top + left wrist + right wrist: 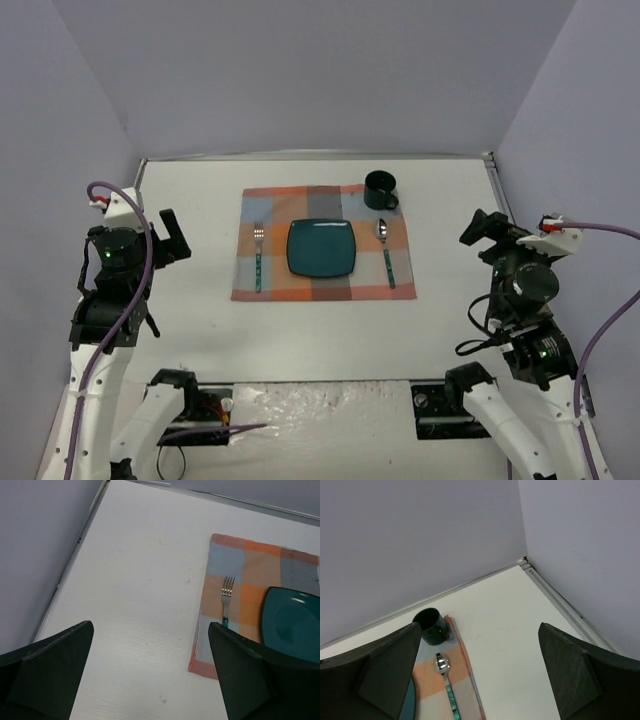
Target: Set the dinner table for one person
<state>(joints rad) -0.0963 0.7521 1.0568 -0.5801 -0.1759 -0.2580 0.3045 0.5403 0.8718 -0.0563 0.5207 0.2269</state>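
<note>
Dinner table (200,320): white, matte, rigid slab under both grippers. Fixed, with things on it to grasp. Left gripper (150,630) and right gripper (480,627): jaws spread wide, empty, over bare top.

Plaid placemat (270,210) lies between them, slightly ahead. Soft cloth, likely bunches if dragged.

Square teal plate (321,247) sits at its centre. Probably breakable and slick; take by the rim.

Dark mug (380,189): ahead-left of right gripper.

Fork (258,258): right of left gripper. Spoon (385,250): left of right gripper. Both thin and low-lying.

Raised edge strips and walls close outboard of each gripper.
</note>
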